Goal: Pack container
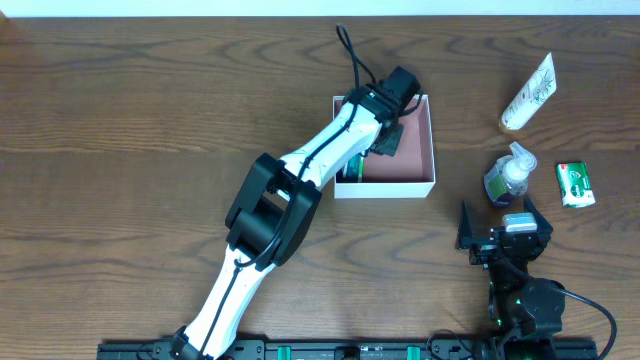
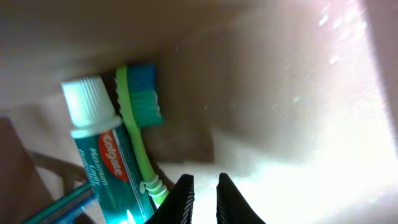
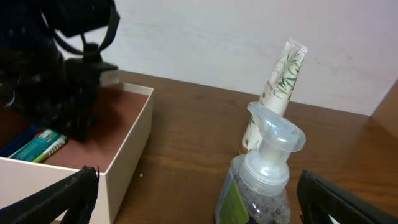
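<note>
Left fingers [image 2: 181,200] inside container [image 1: 385,189], narrow gap, empty, beside toothpaste [image 2: 99,158] and green toothbrush [image 2: 144,96]. Right fingers [image 3: 59,198] wide (high over counter [image 1: 120,120]), near pump bottle [image 3: 261,180].

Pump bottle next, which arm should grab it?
Right, probably. The right gripper is open and faces the pump bottle close by. The left gripper is down in the container, farther off.
</note>
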Motion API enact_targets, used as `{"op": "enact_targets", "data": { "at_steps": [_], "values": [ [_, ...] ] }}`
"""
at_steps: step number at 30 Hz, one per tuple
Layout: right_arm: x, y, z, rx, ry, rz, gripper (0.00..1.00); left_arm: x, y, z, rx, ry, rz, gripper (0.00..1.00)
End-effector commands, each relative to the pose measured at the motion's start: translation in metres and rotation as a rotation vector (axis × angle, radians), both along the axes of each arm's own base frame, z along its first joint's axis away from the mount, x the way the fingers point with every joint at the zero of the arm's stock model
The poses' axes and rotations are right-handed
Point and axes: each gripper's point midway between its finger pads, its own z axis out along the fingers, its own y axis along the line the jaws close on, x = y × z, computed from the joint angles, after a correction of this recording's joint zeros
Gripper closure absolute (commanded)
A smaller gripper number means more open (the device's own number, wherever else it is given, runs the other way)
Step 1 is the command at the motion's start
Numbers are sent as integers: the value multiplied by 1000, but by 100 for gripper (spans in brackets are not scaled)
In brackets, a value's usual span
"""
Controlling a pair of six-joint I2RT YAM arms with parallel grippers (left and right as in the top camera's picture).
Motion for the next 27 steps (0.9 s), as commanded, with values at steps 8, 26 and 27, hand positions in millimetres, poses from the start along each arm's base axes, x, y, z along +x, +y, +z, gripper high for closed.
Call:
{"op": "enact_targets", "data": {
  "at_steps": [8, 26, 27],
  "values": [
    [0, -4, 0, -15, -2, -16, 1, 13, -2, 72, -64, -118, 8, 78],
    [0, -4, 0, -15, -2, -16, 1, 0, 176, 274, -64, -363, 314, 40],
    [0, -4, 0, -15, -2, -16, 1, -7, 193, 270, -30, -330, 341, 36]
  ]
}}
